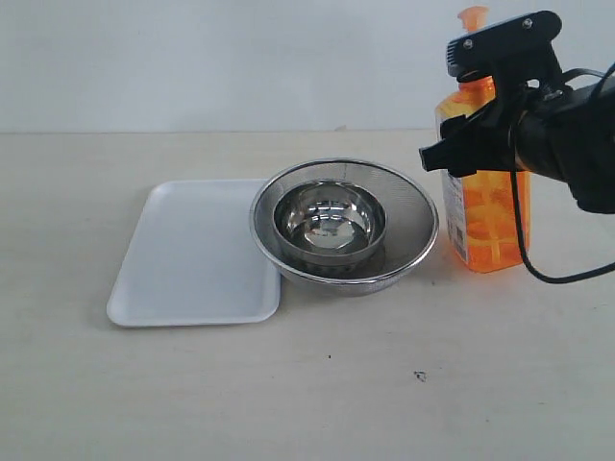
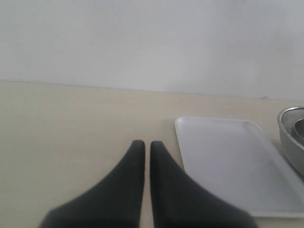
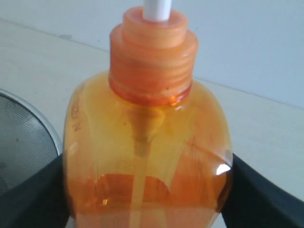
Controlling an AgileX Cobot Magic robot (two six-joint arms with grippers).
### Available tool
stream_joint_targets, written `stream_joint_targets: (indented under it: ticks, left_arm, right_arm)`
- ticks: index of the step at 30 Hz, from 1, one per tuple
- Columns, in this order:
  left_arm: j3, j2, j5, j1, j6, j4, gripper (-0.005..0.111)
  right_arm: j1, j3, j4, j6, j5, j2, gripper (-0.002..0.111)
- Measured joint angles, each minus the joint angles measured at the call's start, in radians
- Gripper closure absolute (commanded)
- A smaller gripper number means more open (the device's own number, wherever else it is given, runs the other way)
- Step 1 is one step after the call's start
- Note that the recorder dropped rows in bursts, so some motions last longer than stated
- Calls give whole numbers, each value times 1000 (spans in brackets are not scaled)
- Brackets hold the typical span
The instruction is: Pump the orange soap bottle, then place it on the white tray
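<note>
Exterior view: a tall, translucent orange soap bottle (image 1: 485,230) is seen standing upright on the pale wooden desk (image 1: 336,403), toward its right edge and nearer the far edge than the near one. The black right gripper (image 1: 461,101) is closed around the bottle's upper body, its arm reaching in from the right edge. A flat, shallow white tray (image 1: 192,250) with rounded corners lies left of the desk's middle, well apart from the bottle. Between the two sits a round steel mesh bowl (image 1: 413,206) with a smaller polished steel bowl (image 1: 330,226) nested inside; the mesh bowl's rim is seen meeting the tray's right side and stands just beside the bottle. Left wrist view: the left gripper (image 2: 143,147) is shown over bare desk (image 2: 71,142) with its dark fingers drawn nearly together, only a slit between them and nothing held. The white tray (image 2: 228,161) lies just beside it, with the mesh bowl (image 2: 289,133) at the tray's right side. Right wrist view: the orange soap bottle (image 3: 147,156) fills the picture, its ribbed orange collar topped by a white stem (image 3: 156,9). The right gripper (image 3: 147,204) is closed on it, a dark finger (image 3: 261,199) pressed to each flank, and the mesh bowl (image 3: 23,137) is seen close alongside.
</note>
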Motion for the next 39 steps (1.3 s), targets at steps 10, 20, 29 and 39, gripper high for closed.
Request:
stream_joint_targets:
  ticks: [10,20,29,39]
  left_arm:
    - [0,0,0,0,0,0,102]
    - [0,0,0,0,0,0,102]
    - [0,0,0,0,0,0,102]
    - [0,0,0,0,0,0,102]
  right_arm:
    - [0,34,-8,2,23,-10,108]
    - [-2,37,-1,2,0,-34,108]
    - [-4,44,4,2,-22,-41,108]
    - [-4,44,4,2,-24,-41,108]
